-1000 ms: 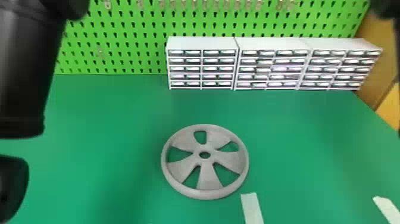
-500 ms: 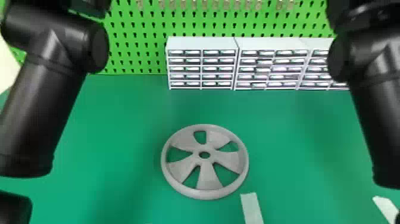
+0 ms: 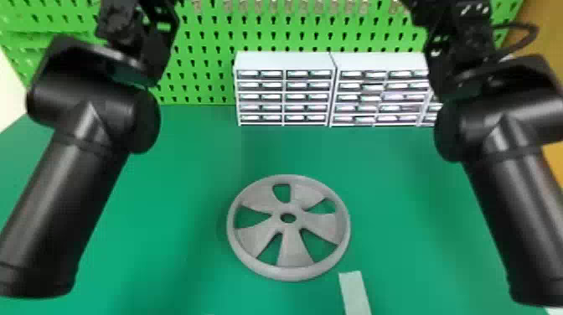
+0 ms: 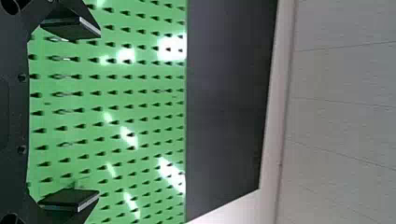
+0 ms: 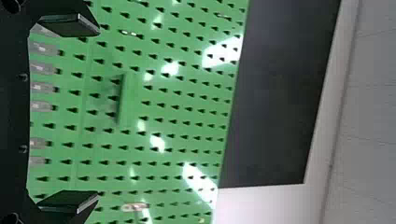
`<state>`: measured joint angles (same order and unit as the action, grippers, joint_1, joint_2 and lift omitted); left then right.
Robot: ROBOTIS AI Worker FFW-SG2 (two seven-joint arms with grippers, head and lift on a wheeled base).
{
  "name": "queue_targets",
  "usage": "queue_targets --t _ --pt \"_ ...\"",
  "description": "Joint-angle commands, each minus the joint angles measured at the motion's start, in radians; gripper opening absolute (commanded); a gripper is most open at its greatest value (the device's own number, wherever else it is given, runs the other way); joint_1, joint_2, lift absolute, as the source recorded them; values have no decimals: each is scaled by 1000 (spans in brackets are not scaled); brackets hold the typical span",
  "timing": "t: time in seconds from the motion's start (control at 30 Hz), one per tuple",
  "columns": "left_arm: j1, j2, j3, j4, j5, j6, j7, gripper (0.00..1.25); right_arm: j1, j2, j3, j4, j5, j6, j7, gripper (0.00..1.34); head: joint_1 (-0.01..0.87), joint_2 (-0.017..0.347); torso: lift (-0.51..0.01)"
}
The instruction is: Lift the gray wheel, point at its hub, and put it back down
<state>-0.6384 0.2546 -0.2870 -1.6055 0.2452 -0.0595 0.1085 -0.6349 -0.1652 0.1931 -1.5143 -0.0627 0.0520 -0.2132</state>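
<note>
The gray wheel [image 3: 293,247] lies flat on the green table [image 3: 176,251], its hub hole facing up, and nothing touches it. In the head view my left gripper [image 3: 138,29] is at the upper left, partly seen behind its forearm and well away from the wheel. My right gripper [image 3: 456,33] is at the upper right, also raised and apart from the wheel. The left wrist view has the left gripper [image 4: 70,114] open with nothing between its fingers. In the right wrist view, the right gripper [image 5: 69,114] is likewise open, facing the pegboard.
White drawer units [image 3: 285,92] stand along the table's back edge, partly behind the right arm. A green pegboard [image 3: 201,63] rises behind them, with hooks well below its top. A strip of pale tape [image 3: 355,293] is stuck on the table near the wheel.
Both arms have swung further into the head view, bringing their wrist parts into sight at the upper left and upper right. The wheel has stayed where it was.
</note>
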Motion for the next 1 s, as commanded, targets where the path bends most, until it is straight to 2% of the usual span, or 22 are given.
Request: queue_targets --t 0.0,0.1,0.23,0.43,0.63,0.77,0.97 --pt "55 0 6 -2 6 7 -9 1163 46 15 6 8 -20 17 0 1263 692 48 -88" --pt "98 -2 12 -21 16 24 -23 1160 75 19 12 14 -40 29 0 1263 692 48 -88" --pt "152 0 25 -47 -18 40 -26 1160 106 29 31 14 -55 34 0 1258 692 48 -88" --pt "224 0 65 -73 -23 76 -35 1155 153 38 86 8 -58 35 0 1258 692 48 -88" --pt "289 -2 75 -90 -17 89 -55 1155 195 36 135 8 -74 34 2 1259 692 48 -88" --pt "329 -3 89 -105 -20 90 -55 1155 222 36 138 2 -78 43 17 1284 692 48 -88" --pt "387 -9 100 -113 -27 90 -55 1155 273 39 108 -40 38 62 32 1255 692 48 -88"
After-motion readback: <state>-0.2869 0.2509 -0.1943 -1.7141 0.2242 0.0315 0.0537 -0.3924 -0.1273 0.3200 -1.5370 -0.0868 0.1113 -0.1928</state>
